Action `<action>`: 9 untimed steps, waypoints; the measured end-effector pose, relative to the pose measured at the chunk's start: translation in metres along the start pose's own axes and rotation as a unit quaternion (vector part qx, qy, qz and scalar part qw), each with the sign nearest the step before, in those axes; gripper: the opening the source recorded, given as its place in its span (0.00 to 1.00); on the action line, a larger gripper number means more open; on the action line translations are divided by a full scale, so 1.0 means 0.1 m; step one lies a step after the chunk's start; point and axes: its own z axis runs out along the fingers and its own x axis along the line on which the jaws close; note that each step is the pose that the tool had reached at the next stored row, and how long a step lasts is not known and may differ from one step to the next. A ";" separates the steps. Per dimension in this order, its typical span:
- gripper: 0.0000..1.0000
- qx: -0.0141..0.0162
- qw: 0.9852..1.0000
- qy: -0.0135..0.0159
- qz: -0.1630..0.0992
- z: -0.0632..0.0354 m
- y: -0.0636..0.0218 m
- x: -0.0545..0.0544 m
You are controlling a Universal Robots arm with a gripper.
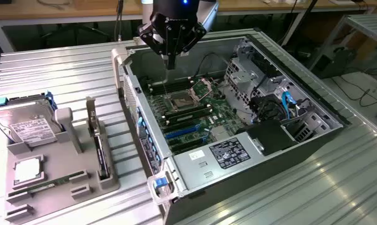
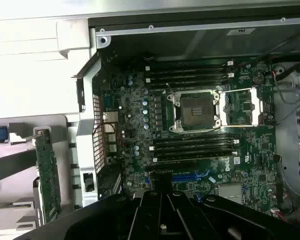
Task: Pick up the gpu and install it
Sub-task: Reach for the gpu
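Gpu (image 1: 101,157) (image 2: 47,175): stands on its thin edge in a slot of the grey holder (image 1: 63,190), outside the computer case (image 1: 311,89), on the exterior view's left. Shows a black face and a pale metal end in the exterior view. Turns its green board side to the wrist view, just beside the case's side wall. Shares the holder with a silver hard drive (image 1: 27,126) and a thin green RAM stick (image 1: 54,182). Sits well apart from the gripper (image 1: 171,63) (image 2: 160,222).

Computer case: lies on its side on the ribbed metal table (image 1: 57,70), open on top. Holds a grey power box (image 1: 229,152) with a black label at the near end, then the green main board (image 1: 195,115) with blue slots (image 1: 182,132) and a square chip socket (image 1: 179,101). Gives the wrist view a look straight down onto that board, with the socket in the middle and long black slots on both sides of it. Gives the exterior view the drive cage (image 1: 244,75) and blue cables (image 1: 287,104) on its right.

Gripper: hangs at the far end of the case, above the board. Points straight down from the black wrist. Has both fingers pressed together into one thin tip. Holds nothing. Looks like a dark shape at the edge of the wrist view.
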 end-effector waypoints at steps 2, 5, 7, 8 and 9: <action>0.11 0.000 1.000 0.000 0.000 -0.001 -0.003 0.03; 0.11 0.000 1.000 0.000 0.000 -0.001 -0.005 0.06; 0.11 0.000 1.000 0.000 0.000 -0.002 -0.006 0.07; 0.11 0.000 1.000 0.000 0.000 -0.002 -0.006 0.08; 0.11 0.000 1.000 0.000 0.000 -0.002 -0.007 0.08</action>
